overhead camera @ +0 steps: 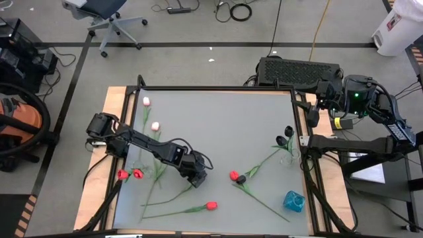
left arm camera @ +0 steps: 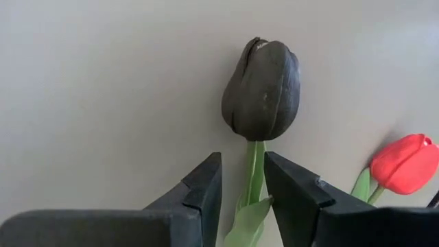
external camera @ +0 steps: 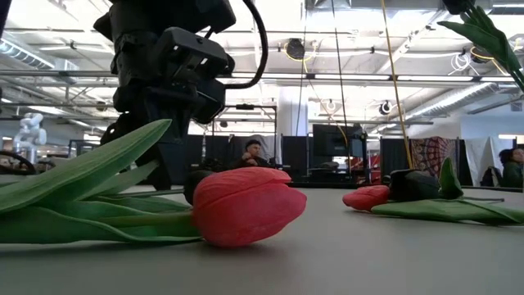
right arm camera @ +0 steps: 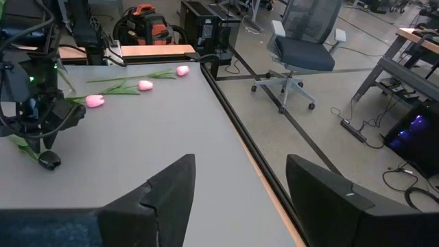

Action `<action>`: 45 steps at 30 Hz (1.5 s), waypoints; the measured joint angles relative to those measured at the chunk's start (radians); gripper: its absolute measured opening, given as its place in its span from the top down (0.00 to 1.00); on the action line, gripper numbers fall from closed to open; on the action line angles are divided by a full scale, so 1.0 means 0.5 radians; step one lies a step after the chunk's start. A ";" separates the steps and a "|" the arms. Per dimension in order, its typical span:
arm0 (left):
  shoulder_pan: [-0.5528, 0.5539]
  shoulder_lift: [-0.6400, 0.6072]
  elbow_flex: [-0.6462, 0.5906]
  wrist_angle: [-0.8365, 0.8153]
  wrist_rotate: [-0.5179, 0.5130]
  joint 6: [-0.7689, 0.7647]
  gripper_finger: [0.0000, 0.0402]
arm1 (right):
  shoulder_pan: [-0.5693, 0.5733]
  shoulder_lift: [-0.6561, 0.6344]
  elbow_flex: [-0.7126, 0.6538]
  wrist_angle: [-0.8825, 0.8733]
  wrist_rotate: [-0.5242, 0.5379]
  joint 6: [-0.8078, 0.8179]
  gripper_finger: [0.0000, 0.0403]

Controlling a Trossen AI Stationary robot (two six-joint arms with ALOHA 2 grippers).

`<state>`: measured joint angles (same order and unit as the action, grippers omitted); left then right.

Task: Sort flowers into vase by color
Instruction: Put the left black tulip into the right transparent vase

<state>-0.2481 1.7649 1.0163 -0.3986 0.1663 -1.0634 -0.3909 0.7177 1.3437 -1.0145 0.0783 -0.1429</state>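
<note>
A black tulip (left arm camera: 260, 86) lies on the grey table (overhead camera: 218, 119), its head past my left gripper's fingertips. My left gripper (left arm camera: 243, 156) points steeply down over it near the table's middle (overhead camera: 198, 177), open. Its fingers stand on either side of the green stem (left arm camera: 255, 171), just below the head. Three pink tulips (overhead camera: 146, 101) lie far left and two red ones (overhead camera: 130, 174) near left. Another red one (overhead camera: 211, 205) lies near the front. A red and a black head (overhead camera: 236, 177) lie side by side. My right gripper (right arm camera: 240, 199) waits open, raised at the far right.
Two black tulips (overhead camera: 285, 136) stand upright near the right edge, in what looks like a clear vase. A blue vase (overhead camera: 294, 201) sits at the near right corner. The far half of the table between the pink tulips and the right arm is bare.
</note>
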 joint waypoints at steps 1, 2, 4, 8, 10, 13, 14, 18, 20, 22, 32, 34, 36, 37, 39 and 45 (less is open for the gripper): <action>0.000 0.000 0.000 0.000 -0.002 0.000 0.71 | -0.001 0.000 0.000 0.000 -0.001 0.000 0.46; 0.000 0.000 0.000 0.002 -0.001 -0.002 0.71 | 0.000 0.000 0.000 0.000 -0.001 0.000 0.46; -0.001 0.000 0.000 0.004 0.002 -0.008 0.71 | 0.000 0.000 0.000 0.000 -0.001 0.000 0.46; -0.039 0.000 0.000 0.049 0.010 -0.057 0.71 | 0.000 0.000 0.000 0.000 -0.001 0.000 0.46; -0.059 0.000 0.000 0.056 -0.012 -0.060 0.71 | 0.000 0.001 0.000 0.000 -0.001 0.000 0.46; -0.067 0.000 -0.001 0.045 -0.077 -0.058 0.71 | -0.001 0.000 0.000 0.000 -0.001 0.000 0.46; -0.063 0.000 -0.001 0.048 -0.091 -0.059 0.71 | 0.000 0.001 0.000 -0.001 -0.001 0.000 0.46; -0.042 0.000 -0.001 0.047 -0.124 -0.045 0.71 | 0.000 0.001 0.000 0.000 -0.001 0.000 0.46; -0.036 0.000 -0.001 0.048 -0.136 -0.041 0.71 | 0.000 0.000 0.000 0.000 0.000 0.000 0.46; -0.027 0.016 -0.001 0.054 -0.138 -0.042 0.71 | 0.000 0.000 0.000 0.000 0.000 0.000 0.46; -0.084 0.115 -0.002 0.165 -0.011 -0.114 0.71 | -0.001 0.000 0.000 -0.001 -0.001 0.000 0.46; -0.076 0.116 -0.002 0.165 -0.012 -0.113 0.71 | -0.001 0.001 0.000 0.000 -0.001 0.000 0.46; -0.069 0.116 -0.001 0.165 -0.013 -0.112 0.71 | -0.001 0.000 0.000 0.000 -0.001 0.000 0.46; -0.067 0.116 -0.001 0.165 -0.013 -0.112 0.71 | 0.000 0.000 0.000 0.000 -0.001 0.000 0.46; -0.066 0.116 -0.001 0.166 -0.017 -0.111 0.71 | 0.000 0.000 0.000 0.000 -0.001 0.000 0.46; -0.066 0.117 -0.001 0.163 -0.024 -0.109 0.78 | 0.000 0.000 0.000 0.000 -0.001 0.000 0.46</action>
<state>-0.2810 1.8236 1.0157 -0.3172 0.1543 -1.1179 -0.3910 0.7179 1.3437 -1.0145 0.0780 -0.1429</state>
